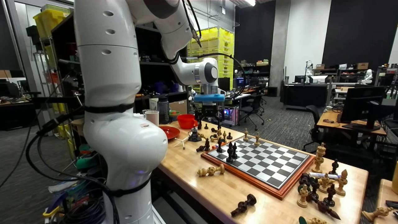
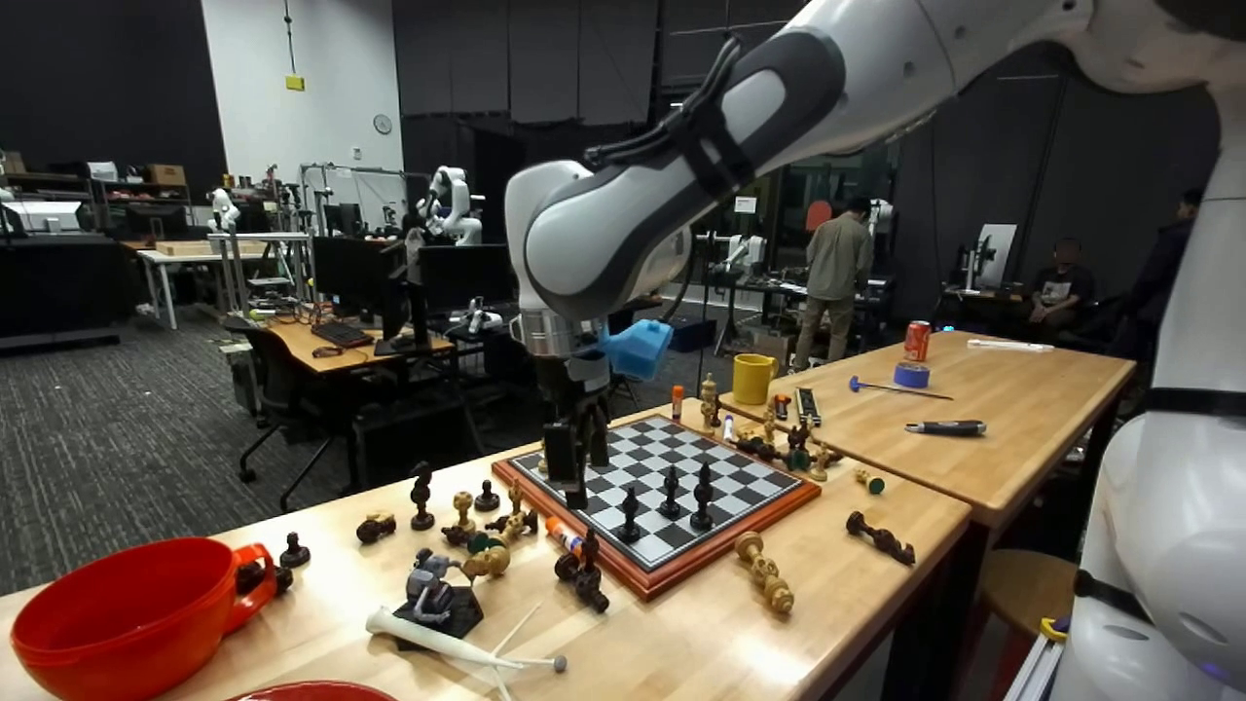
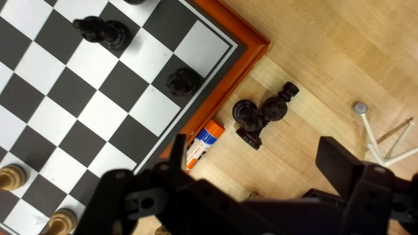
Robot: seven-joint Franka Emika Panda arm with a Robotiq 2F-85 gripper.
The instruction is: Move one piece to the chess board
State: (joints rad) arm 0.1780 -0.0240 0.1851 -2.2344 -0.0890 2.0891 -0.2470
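The chess board point(image 1: 270, 158) lies flat on the wooden table; it also shows in an exterior view point(image 2: 735, 482) and in the wrist view point(image 3: 94, 111). Several dark pieces, such as a bishop-like one point(image 3: 104, 32), and two light pieces point(image 3: 60, 222) stand upright on it. My gripper point(image 2: 579, 467) is open and empty, pointing down above the table by the board's edge. In the wrist view its fingers point(image 3: 258, 155) are wide apart over bare wood. Beyond them, off the board, a dark piece point(image 3: 274, 109) lies on its side against an upright dark piece point(image 3: 245, 114).
A glue stick point(image 3: 205, 138) lies along the board's border. A figurine point(image 2: 428, 589) with white sticks, a red cup point(image 2: 136, 613) and more pieces lie nearby. A light piece point(image 2: 764, 574) and a dark piece point(image 2: 881, 538) lie on their sides. Several pieces point(image 1: 325, 183) crowd the board's far side.
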